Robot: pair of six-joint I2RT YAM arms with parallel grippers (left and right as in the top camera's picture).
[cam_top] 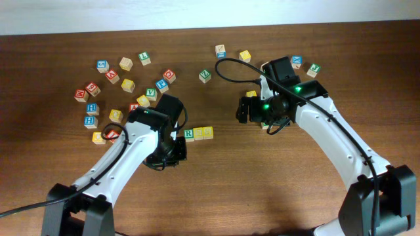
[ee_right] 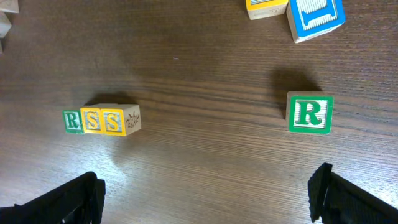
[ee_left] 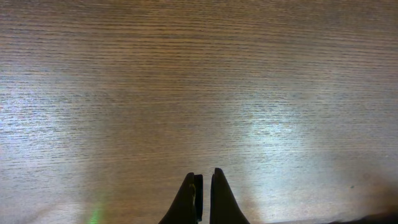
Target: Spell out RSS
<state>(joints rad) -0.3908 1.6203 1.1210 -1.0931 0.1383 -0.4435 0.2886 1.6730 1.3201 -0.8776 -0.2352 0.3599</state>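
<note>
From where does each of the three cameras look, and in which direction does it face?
Overhead: above the table, facing down at a slant; left arm and right arm show.
Left wrist: on the left arm, facing bare table; the left pincer shows, shut.
Right wrist: facing the RSS row; the right pincer shows, open.
Shared: overhead also sees the RSS row.

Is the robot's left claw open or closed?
Shut. In the left wrist view, the left gripper has its two fingers nearly touching, with nothing held between them.
</note>
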